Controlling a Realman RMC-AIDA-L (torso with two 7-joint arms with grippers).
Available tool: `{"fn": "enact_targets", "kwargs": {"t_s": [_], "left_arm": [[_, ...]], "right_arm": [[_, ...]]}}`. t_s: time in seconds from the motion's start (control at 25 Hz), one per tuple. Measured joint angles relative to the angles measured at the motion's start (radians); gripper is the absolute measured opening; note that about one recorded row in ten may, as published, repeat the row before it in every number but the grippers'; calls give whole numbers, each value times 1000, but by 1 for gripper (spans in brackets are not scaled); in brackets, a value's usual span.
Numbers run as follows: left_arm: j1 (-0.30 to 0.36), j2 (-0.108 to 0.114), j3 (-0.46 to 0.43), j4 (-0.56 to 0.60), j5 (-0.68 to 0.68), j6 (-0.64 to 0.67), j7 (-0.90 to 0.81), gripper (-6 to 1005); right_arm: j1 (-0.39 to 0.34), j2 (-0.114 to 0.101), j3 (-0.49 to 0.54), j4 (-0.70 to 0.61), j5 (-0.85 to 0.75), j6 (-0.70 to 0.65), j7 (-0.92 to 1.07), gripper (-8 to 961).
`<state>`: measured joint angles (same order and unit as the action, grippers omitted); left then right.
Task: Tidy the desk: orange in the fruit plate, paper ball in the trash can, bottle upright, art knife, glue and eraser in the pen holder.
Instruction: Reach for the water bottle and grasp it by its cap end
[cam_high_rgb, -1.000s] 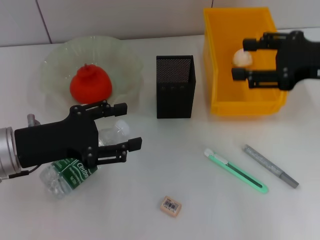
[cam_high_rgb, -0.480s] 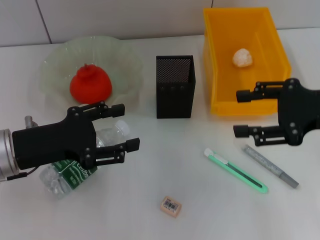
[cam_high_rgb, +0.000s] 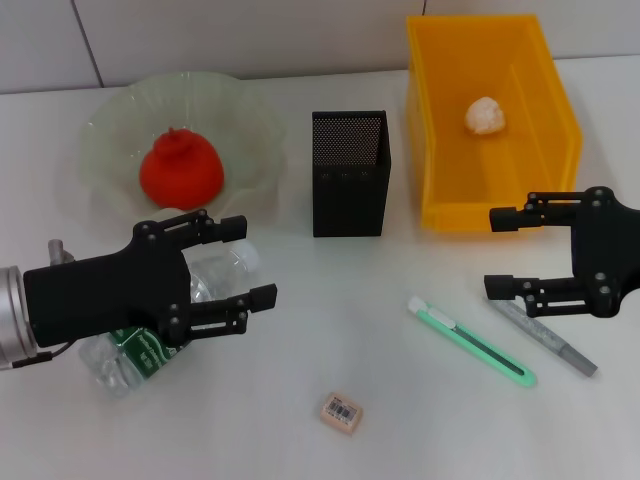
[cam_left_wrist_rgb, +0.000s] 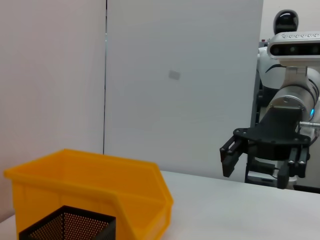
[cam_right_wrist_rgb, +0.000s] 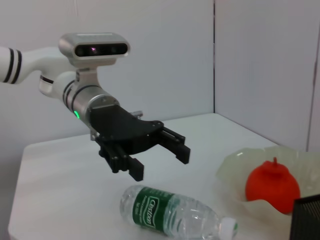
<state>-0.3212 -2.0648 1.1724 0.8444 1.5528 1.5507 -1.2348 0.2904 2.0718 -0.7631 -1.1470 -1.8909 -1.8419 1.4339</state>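
Right end effector (cam_high_rgb: 501, 252) spread open just outside yellow bin's (cam_high_rgb: 497, 211) front rim.

Pen holder (cam_high_rgb: 349, 173) between plate (cam_high_rgb: 250, 120), bin (cam_high_rgb: 440, 215)

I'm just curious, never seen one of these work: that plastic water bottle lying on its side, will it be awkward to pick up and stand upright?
Probably a little. The bottle lies on its round side, so a nudge may roll it. Its clear, thin-looking wall might dent or slip under squeeze. It looks empty or nearly so, hence likely light and tippy once upright. The left claw hovers open above it.
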Motion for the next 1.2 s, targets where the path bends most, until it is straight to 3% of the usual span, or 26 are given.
{"fn": "enact_targets", "kwargs": {"t_s": [0.24, 1.2], "left_arm": [[26, -1, 8, -2, 1, 2, 17, 803], [37, -3, 57, 24, 1, 11, 32, 802]], "right_arm": [[0, 1, 61, 58, -29, 8, -33, 721], [-23, 5, 62, 202, -44, 67, -188, 720]]}}
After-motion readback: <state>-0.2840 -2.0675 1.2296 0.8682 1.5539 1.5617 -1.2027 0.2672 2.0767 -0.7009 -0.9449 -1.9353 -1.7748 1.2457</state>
